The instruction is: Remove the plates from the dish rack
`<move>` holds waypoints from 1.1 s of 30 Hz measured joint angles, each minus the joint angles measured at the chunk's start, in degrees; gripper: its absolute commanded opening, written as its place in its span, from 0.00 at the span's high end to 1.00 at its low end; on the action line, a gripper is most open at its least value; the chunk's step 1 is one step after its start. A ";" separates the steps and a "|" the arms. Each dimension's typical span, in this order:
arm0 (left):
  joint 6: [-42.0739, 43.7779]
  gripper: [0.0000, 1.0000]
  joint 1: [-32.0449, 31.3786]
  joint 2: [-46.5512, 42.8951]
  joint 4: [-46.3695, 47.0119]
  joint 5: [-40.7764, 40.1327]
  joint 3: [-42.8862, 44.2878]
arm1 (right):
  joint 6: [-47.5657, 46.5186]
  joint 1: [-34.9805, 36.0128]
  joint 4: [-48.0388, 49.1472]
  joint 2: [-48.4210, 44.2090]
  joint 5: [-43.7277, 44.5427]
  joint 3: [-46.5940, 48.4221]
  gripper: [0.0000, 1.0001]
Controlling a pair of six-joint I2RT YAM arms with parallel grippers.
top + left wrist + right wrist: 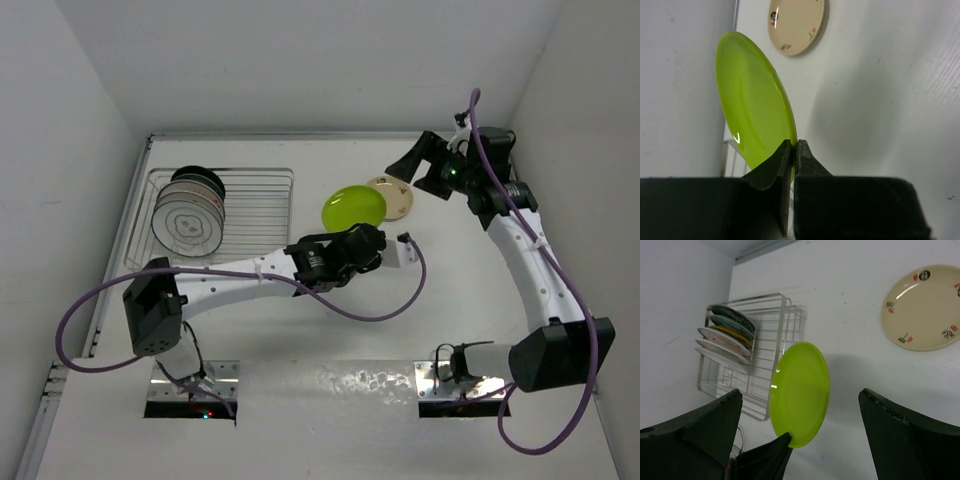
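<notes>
My left gripper (366, 229) (794, 145) is shut on the lower rim of the lime green plate (352, 207) (752, 100) and holds it tilted on edge above the table, right of the dish rack (270, 190). The plate also shows in the right wrist view (800, 390). Several plates (190, 215) (730, 335) stand upright at the left end of the rack (767, 315). A cream plate with small red and black marks (392, 197) (795, 22) (922, 307) lies flat on the table. My right gripper (425, 170) (800, 395) is open and empty, above the cream plate.
White walls enclose the table on the left, back and right. Purple cables loop from both arms over the table's middle and right side. The left arm's own dark finger (762, 460) shows at the bottom of the right wrist view.
</notes>
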 measured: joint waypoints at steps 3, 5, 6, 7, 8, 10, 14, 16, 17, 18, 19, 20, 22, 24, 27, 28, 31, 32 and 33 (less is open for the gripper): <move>3.85 1.00 -1.64 0.57 1.11 -0.87 1.03 | -1.49 0.59 -2.16 1.68 -0.11 -0.07 0.07; 5.90 1.00 -2.40 0.72 2.51 -1.40 2.01 | -2.89 1.25 -3.48 2.73 -0.04 -0.55 0.10; 6.71 1.00 -2.60 0.72 3.19 -1.73 2.38 | -3.37 1.62 -3.63 2.86 -0.09 -1.22 0.11; 7.43 1.00 -2.78 0.74 3.76 -2.01 2.64 | -3.72 1.97 -3.63 2.86 -0.17 -2.25 0.15; 8.02 1.00 -2.91 0.76 4.44 -2.27 2.86 | -4.09 2.16 -3.61 2.84 -0.33 -3.37 0.21; 8.98 1.00 -3.17 1.01 5.33 -2.69 3.17 | -4.61 2.64 -3.48 2.91 -1.20 -5.57 0.39; 9.35 0.82 -3.30 2.34 5.75 -2.73 3.19 | -1.75 2.64 1.20 2.91 -5.03 -10.49 1.00; 9.31 0.54 -3.56 3.52 5.73 -2.40 3.10 | 0.79 2.64 3.82 2.91 -6.25 -11.23 1.00; 9.01 0.44 -3.74 4.04 5.86 -3.48 3.10 | 0.83 2.64 4.33 2.86 -5.81 -11.26 1.00; 8.92 0.26 -3.93 4.35 5.90 -4.26 3.08 | 1.09 2.62 4.72 2.82 -5.81 -11.32 1.00; 8.66 0.17 -4.02 4.50 5.92 -5.25 3.04 | 1.38 2.47 5.05 2.82 -5.40 -11.43 1.00; 7.78 0.06 -4.02 4.52 6.12 -6.21 2.95 | 1.66 2.14 5.44 2.82 -5.03 -11.58 1.00; 5.86 0.01 -4.00 4.42 6.25 -8.44 2.95 | 2.40 1.03 6.47 2.89 -4.11 -11.89 1.00; 2.21 0.00 -3.96 3.93 5.09 -10.08 2.95 | 3.41 -0.85 7.78 3.15 -2.58 -12.35 1.00; -4.09 0.00 -3.96 1.11 2.19 -11.78 1.25 | 4.44 -3.82 10.29 5.86 0.55 -12.33 1.00; -6.51 0.00 -3.96 -0.90 1.38 -12.68 -0.37 | 4.48 -4.46 10.86 7.50 1.77 -11.98 1.00; -13.92 0.00 -3.96 -7.41 -2.43 -16.90 -4.04 | 4.50 -5.66 11.52 14.84 5.79 -9.40 1.00; -16.81 0.00 -3.93 -9.35 -3.76 -18.56 -4.57 | 4.46 -5.68 11.78 17.55 6.86 -8.24 1.00; -19.74 0.00 -3.72 -10.88 -5.22 -20.20 -4.68 | 4.46 -5.68 12.13 20.55 7.96 -6.93 1.00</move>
